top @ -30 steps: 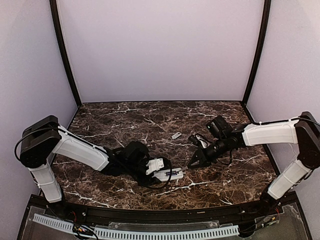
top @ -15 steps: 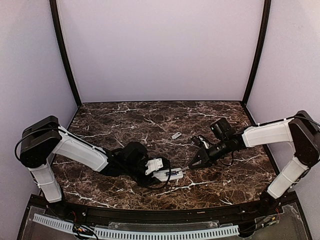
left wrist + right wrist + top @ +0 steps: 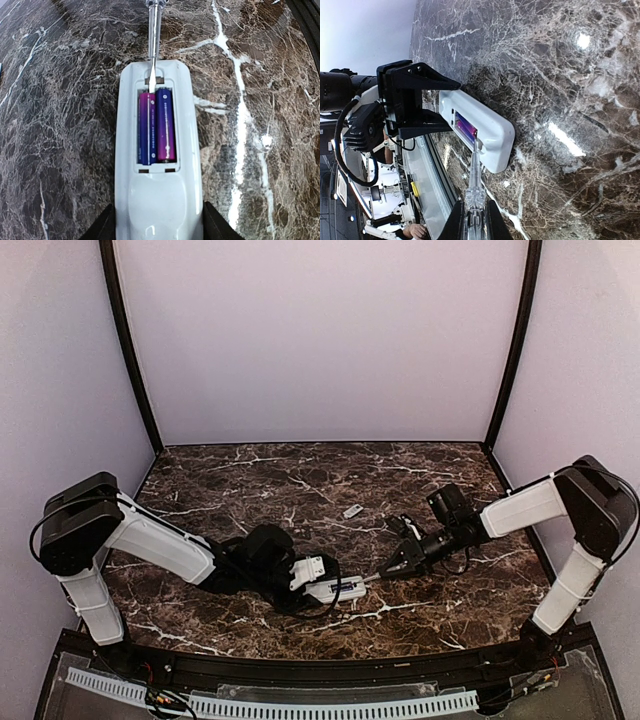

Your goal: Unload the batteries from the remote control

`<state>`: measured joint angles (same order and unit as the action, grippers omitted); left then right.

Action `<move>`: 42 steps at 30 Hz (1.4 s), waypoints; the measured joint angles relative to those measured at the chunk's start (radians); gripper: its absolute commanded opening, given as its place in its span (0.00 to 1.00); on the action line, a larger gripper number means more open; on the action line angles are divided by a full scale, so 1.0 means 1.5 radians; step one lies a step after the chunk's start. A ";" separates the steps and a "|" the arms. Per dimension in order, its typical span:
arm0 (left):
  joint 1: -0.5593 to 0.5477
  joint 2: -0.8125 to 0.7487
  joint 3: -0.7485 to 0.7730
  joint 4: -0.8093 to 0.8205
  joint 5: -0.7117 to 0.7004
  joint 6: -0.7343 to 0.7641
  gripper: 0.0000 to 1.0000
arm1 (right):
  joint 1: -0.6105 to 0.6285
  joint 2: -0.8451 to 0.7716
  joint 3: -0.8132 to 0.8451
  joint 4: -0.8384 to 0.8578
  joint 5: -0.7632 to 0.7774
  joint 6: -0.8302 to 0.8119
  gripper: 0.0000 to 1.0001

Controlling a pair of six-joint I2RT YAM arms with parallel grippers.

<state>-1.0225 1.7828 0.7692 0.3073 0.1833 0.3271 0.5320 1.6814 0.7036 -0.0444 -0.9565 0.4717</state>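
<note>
Holds the remote control [image 3: 338, 589] back-up at near centre in the half-spread left gripper [image 3: 310, 575], batteries [image 3: 156, 125] running left-right, with the right gripper [image 3: 393, 566] pinching a screwdriver [image 3: 154, 30] whose tip meets their right end, in line.

White arms [image 3: 165, 543], black joints [image 3: 75, 525]

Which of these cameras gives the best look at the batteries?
Left wrist view: both batteries lie side by side, fully exposed in the remote's open recess. The right wrist view shows only a slanted sliver of them; in the top view they are a tiny dark speck.
</note>
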 measured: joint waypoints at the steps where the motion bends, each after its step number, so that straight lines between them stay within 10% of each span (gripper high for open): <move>1: 0.001 0.000 0.000 0.000 0.000 0.000 0.00 | -0.002 0.001 -0.001 0.004 -0.005 0.000 0.00; 42: -0.007 0.047 0.029 0.072 -0.010 0.004 0.00 | 0.095 -0.112 0.036 0.100 0.012 0.298 0.00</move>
<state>-1.0325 1.8530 0.8131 0.4160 0.1688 0.3328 0.6746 1.5131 0.7578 0.1055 -0.9382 0.9180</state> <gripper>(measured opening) 0.507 0.097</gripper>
